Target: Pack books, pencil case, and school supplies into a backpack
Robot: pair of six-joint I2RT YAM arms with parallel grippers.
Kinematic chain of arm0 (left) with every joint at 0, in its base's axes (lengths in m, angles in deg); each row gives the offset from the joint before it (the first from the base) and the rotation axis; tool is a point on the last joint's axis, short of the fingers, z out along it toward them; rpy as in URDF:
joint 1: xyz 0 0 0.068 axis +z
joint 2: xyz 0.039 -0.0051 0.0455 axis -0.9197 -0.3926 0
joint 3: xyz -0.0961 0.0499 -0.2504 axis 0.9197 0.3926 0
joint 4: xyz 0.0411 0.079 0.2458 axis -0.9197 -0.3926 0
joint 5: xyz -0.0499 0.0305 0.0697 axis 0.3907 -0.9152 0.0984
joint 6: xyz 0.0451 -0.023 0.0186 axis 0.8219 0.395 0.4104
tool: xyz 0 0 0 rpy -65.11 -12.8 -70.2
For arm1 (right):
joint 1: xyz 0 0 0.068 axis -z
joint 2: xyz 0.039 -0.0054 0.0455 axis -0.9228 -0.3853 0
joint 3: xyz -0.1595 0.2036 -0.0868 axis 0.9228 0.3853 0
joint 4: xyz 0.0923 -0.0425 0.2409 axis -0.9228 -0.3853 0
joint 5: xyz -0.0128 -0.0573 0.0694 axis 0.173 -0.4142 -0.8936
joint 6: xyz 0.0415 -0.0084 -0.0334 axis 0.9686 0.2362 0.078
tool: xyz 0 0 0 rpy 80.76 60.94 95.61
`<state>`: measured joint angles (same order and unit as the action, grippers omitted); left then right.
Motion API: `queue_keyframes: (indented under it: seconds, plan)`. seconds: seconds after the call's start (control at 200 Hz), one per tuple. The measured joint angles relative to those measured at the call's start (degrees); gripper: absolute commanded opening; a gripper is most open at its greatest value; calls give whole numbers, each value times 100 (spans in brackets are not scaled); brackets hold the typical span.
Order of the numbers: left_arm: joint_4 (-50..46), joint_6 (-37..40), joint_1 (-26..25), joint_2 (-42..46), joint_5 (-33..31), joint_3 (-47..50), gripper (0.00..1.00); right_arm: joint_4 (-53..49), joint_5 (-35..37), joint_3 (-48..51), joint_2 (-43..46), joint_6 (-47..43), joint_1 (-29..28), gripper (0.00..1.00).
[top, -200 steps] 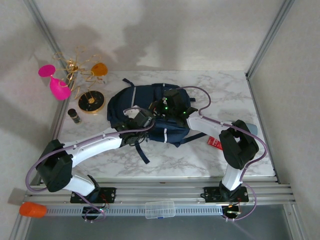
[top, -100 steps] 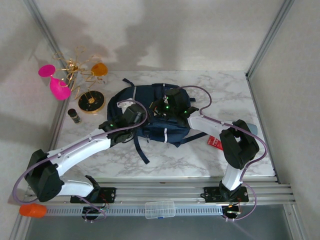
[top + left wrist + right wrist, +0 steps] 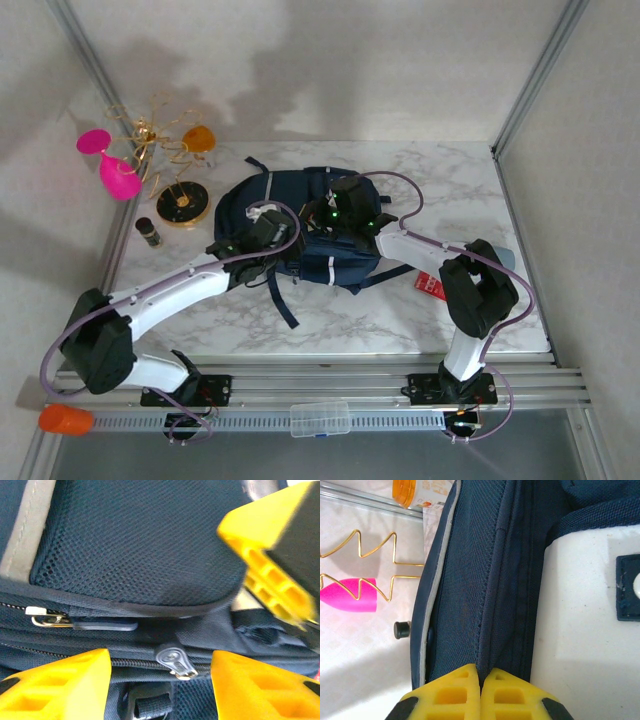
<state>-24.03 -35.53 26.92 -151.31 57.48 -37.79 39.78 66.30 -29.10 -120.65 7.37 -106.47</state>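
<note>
The backpack (image 3: 295, 195) lies flat mid-worktop (image 3: 460, 190). The left end effector (image 3: 160, 675) is released, jaws straddling a zipper pull (image 3: 175, 660) without touching it; closing off-centre would likely catch mesh instead. The right end effector (image 3: 480, 680) is clenched on a thin fabric fold, which may slip under a tug, letting the bag slide. The red packet (image 3: 430, 285) lies beside the right arm; its white print is unreadable, as is the pull's emblem

Our left arm (image 3: 170, 288) and right arm (image 3: 402, 244) are white tubes with black joints; 1 purple cable loops along each. Green lights glow at their 12 o'clock ends. All fingers (image 3: 55, 685) are ribbed yellow plastic.
</note>
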Motion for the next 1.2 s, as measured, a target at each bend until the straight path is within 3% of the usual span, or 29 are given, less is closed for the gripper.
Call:
queue_keyframes:
  seconds: [0.23, 0.436, 0.601, 0.931, 1.201]
  plan:
    - [-17, -772, 59, -107, -306, 72, 47, 0, 2, 0, 0, -4, 0, 0]
    - [-157, -885, 146, 774, -365, 614, 47, -2, 2, 0, 0, -22, 4, 0]
    - [-289, -177, 160, 848, -238, 409, 54, -2, 0, 0, 0, -24, 11, 0]
    - [-330, 1062, 155, 431, 326, 101, 53, -2, 0, 0, 0, -46, 11, 0]
    - [-260, 1967, 258, 9, 636, 61, 61, -55, 0, -44, 0, -50, 13, 0]
